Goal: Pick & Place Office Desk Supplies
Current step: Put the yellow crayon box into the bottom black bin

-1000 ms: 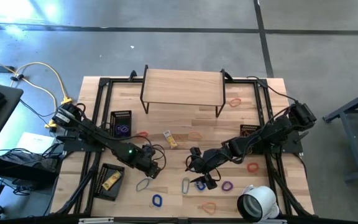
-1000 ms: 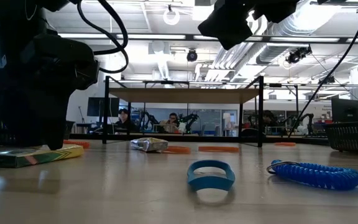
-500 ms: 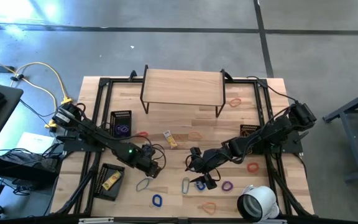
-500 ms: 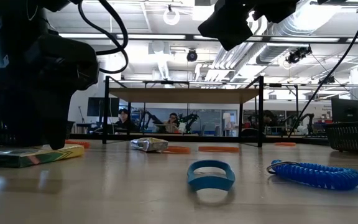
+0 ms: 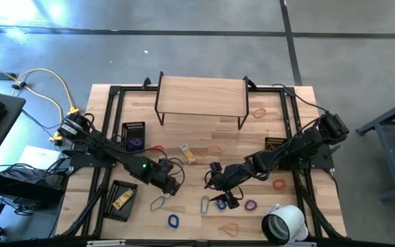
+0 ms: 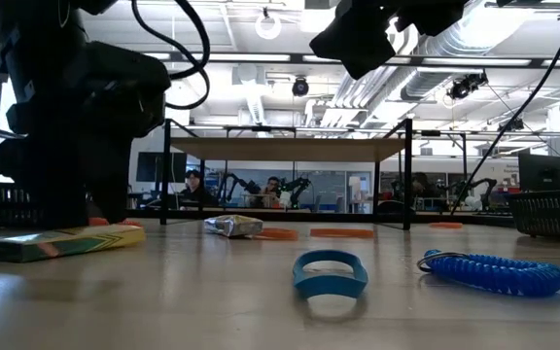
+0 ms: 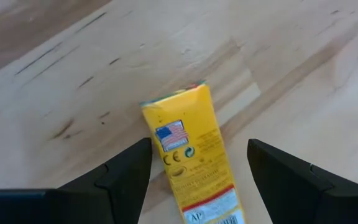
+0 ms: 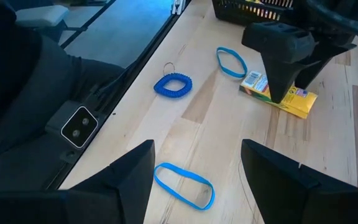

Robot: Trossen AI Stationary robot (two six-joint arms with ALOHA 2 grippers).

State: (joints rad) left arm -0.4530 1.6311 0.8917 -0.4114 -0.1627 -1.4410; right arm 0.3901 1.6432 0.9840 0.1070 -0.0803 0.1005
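The wooden table (image 5: 218,137) holds three black mesh baskets (image 5: 134,134). The left gripper (image 7: 197,180) hangs low with its fingers spread wide on either side of a yellow packet (image 7: 194,165) lying flat on the wood. The right gripper (image 8: 194,180) waits mid-table, fingers spread, above a blue band (image 8: 183,184). A blue coil loop (image 8: 172,84) lies nearby.
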